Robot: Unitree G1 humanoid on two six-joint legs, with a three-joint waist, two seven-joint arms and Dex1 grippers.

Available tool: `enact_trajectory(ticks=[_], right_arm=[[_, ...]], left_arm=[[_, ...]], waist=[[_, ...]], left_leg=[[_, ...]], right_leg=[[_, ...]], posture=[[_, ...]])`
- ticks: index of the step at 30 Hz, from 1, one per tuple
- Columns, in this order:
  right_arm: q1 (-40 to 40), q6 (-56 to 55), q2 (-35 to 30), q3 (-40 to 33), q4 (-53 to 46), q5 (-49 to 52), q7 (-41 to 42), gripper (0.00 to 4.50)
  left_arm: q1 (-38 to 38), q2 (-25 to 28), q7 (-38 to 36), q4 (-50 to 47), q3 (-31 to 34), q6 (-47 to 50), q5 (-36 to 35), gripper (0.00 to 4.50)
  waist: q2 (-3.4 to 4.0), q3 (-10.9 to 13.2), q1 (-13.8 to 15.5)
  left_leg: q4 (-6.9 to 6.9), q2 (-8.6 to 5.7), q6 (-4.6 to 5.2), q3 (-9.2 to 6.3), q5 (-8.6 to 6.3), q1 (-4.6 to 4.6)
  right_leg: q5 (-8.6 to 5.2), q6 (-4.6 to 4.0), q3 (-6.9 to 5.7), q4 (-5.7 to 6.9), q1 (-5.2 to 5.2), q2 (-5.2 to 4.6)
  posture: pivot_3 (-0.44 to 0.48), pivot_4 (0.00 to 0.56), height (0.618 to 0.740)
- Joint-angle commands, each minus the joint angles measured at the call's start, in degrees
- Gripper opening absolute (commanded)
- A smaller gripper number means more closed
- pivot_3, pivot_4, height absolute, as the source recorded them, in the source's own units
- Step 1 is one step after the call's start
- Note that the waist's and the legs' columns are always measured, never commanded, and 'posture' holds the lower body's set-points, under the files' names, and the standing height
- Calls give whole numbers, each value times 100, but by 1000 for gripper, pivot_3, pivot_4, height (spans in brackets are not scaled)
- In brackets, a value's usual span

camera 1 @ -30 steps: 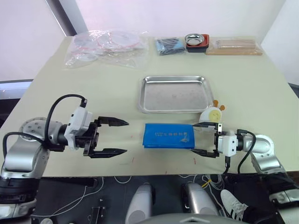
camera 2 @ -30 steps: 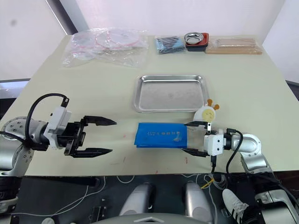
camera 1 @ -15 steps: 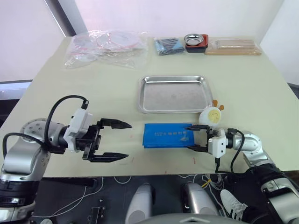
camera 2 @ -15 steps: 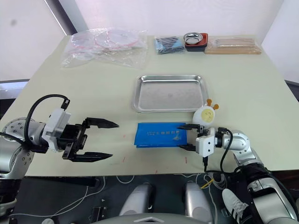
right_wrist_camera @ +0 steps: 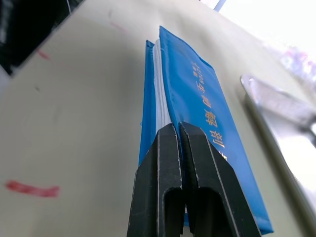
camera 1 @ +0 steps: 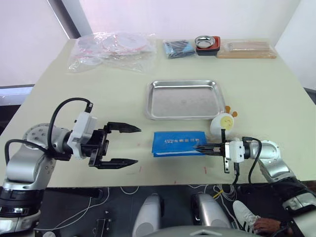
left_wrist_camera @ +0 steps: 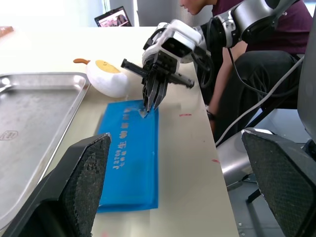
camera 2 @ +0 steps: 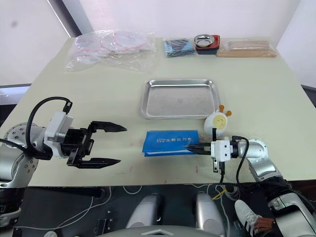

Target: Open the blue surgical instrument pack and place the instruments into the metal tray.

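— Pale cream tabletop [camera 1: 276, 94] under you, operator, smooth, with small red marks near its front edge. What do you count on it?

— One blue pack [camera 1: 178, 143], flat and rectangular, fabric-like, lying closed near the front edge just in front of the metal tray [camera 1: 183, 99]. One tray, shallow shiny steel with rounded corners and a raised rim, nothing in it. One small white and yellow toy [camera 1: 223, 122] sits just right of the pack.

— And along the far edge?

— One heap of clear plastic bags [camera 1: 111, 49], one darker blue packet [camera 1: 178, 48], one small round metal bowl [camera 1: 207, 42] in a red holder, one wooden block [camera 1: 247, 49].

— Any writing?

— Pale printed characters run along the pack's top face; you can't read them. The right wrist view shows a pale lining between its blue layers.

— Your two claws?

— Your right gripper [camera 1: 201, 146] has its two black fingers pressed together at the pack's right edge, pinching the blue cover. Your left gripper [camera 1: 129, 145] hangs above the table left of the pack, well apart from it, fingers spread wide and holding nothing.
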Motion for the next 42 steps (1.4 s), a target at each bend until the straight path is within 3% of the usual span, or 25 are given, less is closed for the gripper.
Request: enact_trajectory(ticks=[1,7,15,32,42], right_arm=[[71,1022,-199,-192,-905,747,266,63],[218,3391,-639,-415,-1984,1867,195,63],[-259,4986,-559,-372,-1941,1781,55,63],[-745,4954,56,-418,-1245,979,474,63],[-633,4907,166,-500,-1308,819,513,63]], left_arm=[[2,16,20,-65,170,-71,-29,4500],[-66,-22,180,-159,240,178,-299,4500],[-116,40,-120,11,48,12,-62,4500],[-510,-520,-385,1031,-654,-411,428,4500],[-797,-1285,-360,1796,-1202,-810,824,4500]], waist=[[0,0,3],[0,1,7],[0,1,-8],[-2,0,-23],[-3,-1,-25]], left_leg=[[0,1,0,-1,0,0],[-1,4,0,-5,0,-3],[1,2,0,-3,0,-4],[-3,7,0,-4,0,-2],[-3,7,0,-6,0,-1]], right_leg=[[0,0,-2,0,0,0],[-1,3,-7,-2,-1,4],[-13,23,-9,-3,-2,7],[-13,24,-11,-3,-3,18],[-8,19,-12,-1,-3,18]], posture=[[0,150,740],[0,150,740],[0,150,740],[0,150,740],[0,150,740]])
